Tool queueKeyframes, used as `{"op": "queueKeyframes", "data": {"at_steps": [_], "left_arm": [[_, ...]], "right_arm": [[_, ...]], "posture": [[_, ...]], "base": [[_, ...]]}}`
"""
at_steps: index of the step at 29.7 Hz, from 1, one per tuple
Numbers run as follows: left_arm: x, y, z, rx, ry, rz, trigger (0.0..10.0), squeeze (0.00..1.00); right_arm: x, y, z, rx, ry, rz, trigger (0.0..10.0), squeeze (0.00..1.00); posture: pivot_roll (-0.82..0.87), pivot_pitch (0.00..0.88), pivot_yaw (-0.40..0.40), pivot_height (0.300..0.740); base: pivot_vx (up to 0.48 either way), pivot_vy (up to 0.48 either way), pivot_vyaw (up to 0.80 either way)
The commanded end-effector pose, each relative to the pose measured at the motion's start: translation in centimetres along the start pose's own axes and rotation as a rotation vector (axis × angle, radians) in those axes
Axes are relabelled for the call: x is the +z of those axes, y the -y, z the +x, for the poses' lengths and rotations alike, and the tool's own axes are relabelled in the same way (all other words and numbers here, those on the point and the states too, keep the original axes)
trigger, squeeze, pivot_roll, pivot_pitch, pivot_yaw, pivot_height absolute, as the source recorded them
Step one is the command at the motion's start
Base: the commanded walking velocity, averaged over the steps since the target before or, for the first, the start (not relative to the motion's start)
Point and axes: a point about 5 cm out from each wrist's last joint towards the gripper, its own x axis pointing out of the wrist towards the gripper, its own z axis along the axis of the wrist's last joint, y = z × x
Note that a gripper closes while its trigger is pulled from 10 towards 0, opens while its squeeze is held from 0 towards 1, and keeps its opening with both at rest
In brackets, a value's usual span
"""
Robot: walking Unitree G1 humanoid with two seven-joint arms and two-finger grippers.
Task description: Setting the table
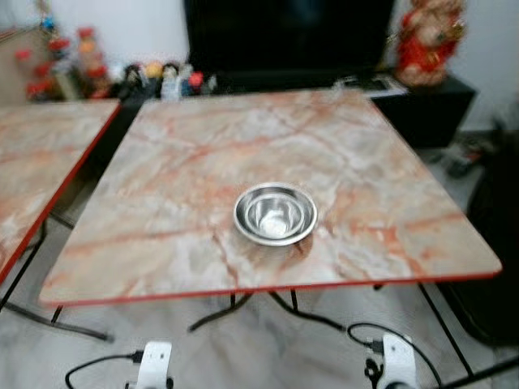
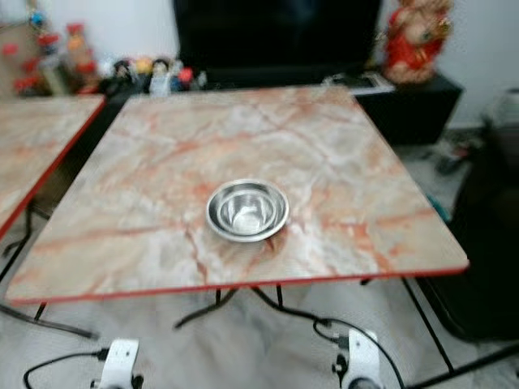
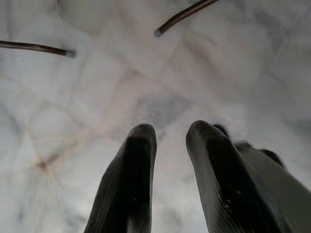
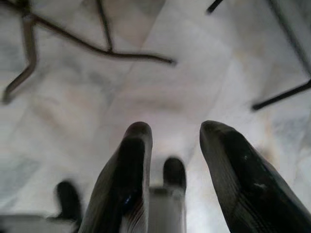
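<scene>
Both grippers, left gripper (image 3: 167, 138) and right gripper (image 4: 172, 133), hang spread and empty over the floor (image 3: 73, 111), while the steel bowl (image 1: 275, 214) sits upright near the marbled tabletop's (image 1: 186, 162) front edge.

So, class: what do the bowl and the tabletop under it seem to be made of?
The bowl looks like polished metal, probably stainless steel: it is silver and its inside mirrors the light. The tabletop shows a pink and orange marble pattern with a thin red edge; its thinness suggests a printed laminate rather than stone, though that is uncertain.
</scene>
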Motion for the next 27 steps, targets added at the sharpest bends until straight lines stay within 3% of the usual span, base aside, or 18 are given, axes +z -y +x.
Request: {"op": "queueKeyframes", "data": {"at_steps": [1, 27], "left_arm": [[-0.04, 0.31, 0.01, -0.002, -0.007, -0.009, 10.0, 0.0], [0.37, -0.33, 0.08, 0.029, 0.003, -0.04, 10.0, 0.0]], "right_arm": [[0.1, 0.28, 0.02, -0.008, -0.002, -0.001, 10.0, 0.0], [0.21, -0.23, 0.09, -0.004, -0.003, 0.013, 10.0, 0.0]], "posture": [[-0.03, 0.0, 0.052, 0.74], [-0.01, 0.0, 0.054, 0.74]], "base": [[0.0, 0.394, 0.0], [0.0, 0.409, 0.0]]}}
